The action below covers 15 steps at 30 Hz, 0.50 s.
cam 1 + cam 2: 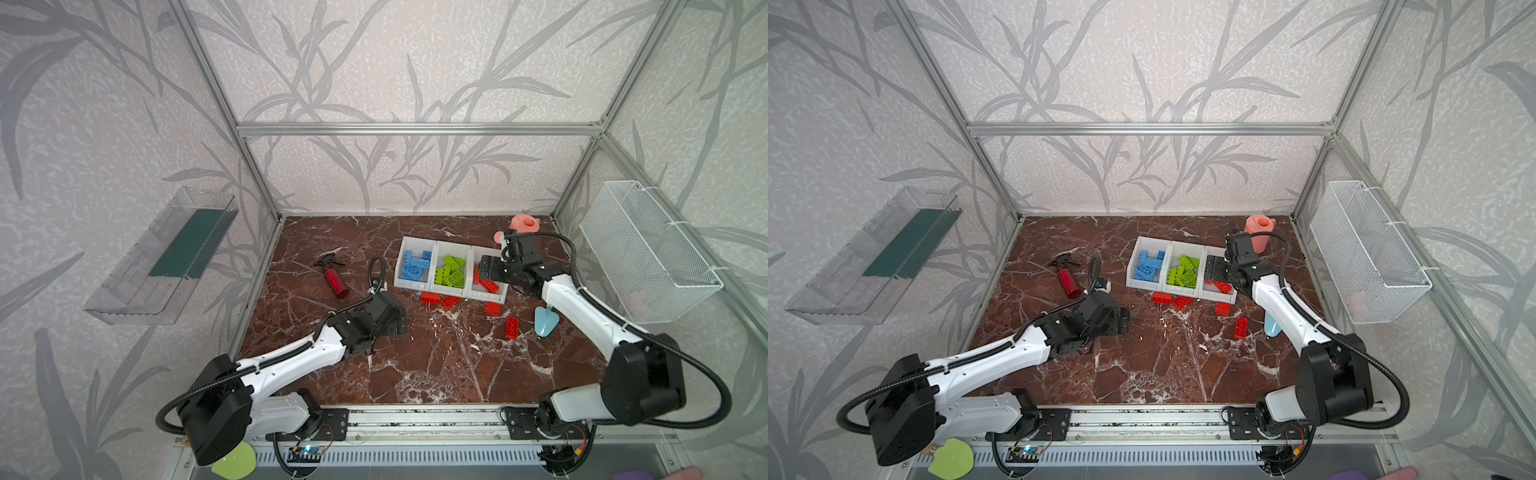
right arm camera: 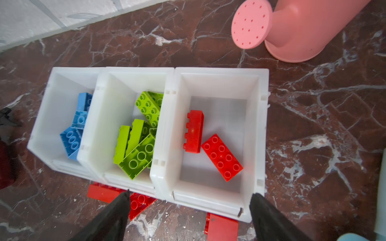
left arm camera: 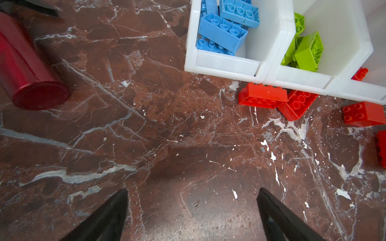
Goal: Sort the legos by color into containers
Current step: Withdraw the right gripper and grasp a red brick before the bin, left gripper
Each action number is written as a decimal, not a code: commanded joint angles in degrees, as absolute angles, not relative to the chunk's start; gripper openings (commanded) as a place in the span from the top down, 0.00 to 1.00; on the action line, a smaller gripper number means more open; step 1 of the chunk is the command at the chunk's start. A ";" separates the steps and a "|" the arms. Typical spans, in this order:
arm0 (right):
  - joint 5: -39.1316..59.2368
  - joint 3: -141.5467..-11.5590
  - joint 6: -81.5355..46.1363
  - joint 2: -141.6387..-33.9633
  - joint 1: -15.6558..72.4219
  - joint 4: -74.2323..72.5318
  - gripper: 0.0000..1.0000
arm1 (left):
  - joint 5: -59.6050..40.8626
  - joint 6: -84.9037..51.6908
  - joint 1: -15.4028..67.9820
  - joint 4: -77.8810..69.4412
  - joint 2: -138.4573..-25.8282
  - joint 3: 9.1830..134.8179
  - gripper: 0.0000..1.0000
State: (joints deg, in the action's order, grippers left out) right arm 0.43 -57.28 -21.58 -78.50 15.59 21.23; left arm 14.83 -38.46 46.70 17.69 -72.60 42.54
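**Top views:** containers (image 1: 411,285) sit on the desk (image 1: 415,374), far of centre and toward the right, three in a row. Blue legos (image 1: 415,266) are in the left one, green legos (image 1: 451,271) in the middle, and a few red legos (image 1: 488,285) in the right. Four loose red legos (image 1: 493,308) lie on the desk just near of the row. Two of them touch under the front lip, and the other two sit nearer and to the right.

Left end effector (image 1: 400,322) is over bare desk, left and near of the containers, released and empty. Right end effector (image 1: 490,268) hangs over the right container, jaws spread, nothing held. Spray bottle (image 1: 336,282) lies on its side left of the row. Watering can (image 1: 525,224) is in the far right corner. A pale blue thing (image 1: 544,322), maybe a scoop, is half hidden by the right arm.

**Left wrist:** fingers (image 3: 108,215) are wide apart with only desk between them. Beyond them are the container fronts, with two loose reds touching each other against the lip. The bottle base is off to the left.

**Right wrist:** fingers (image 2: 108,217) are spread wide at the front of the right container, gripping nothing. Inside are two red legos just beside each other, one on its side and one studs up. The green pile is in the middle, blue on the left, and the watering can is beyond on the far right.
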 commanded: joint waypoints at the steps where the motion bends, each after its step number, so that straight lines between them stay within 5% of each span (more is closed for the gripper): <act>1: 2.00 -50.53 -22.92 -73.02 17.97 16.39 0.08 | 14.29 -37.71 46.49 16.19 -77.09 46.21 0.03; 8: -6.06 -38.81 -22.82 -62.97 27.27 12.80 0.07 | 12.63 -36.68 46.50 13.96 -88.78 53.26 0.03; 15: -7.17 -32.48 -23.98 -55.81 27.61 11.42 0.06 | 11.01 -35.07 46.55 13.43 -97.85 59.81 0.03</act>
State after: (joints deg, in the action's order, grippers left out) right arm -4.69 -33.91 -23.00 -58.48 27.53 13.63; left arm 11.68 -36.21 46.68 13.67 -95.96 57.01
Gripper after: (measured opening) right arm 0.936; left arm 0.974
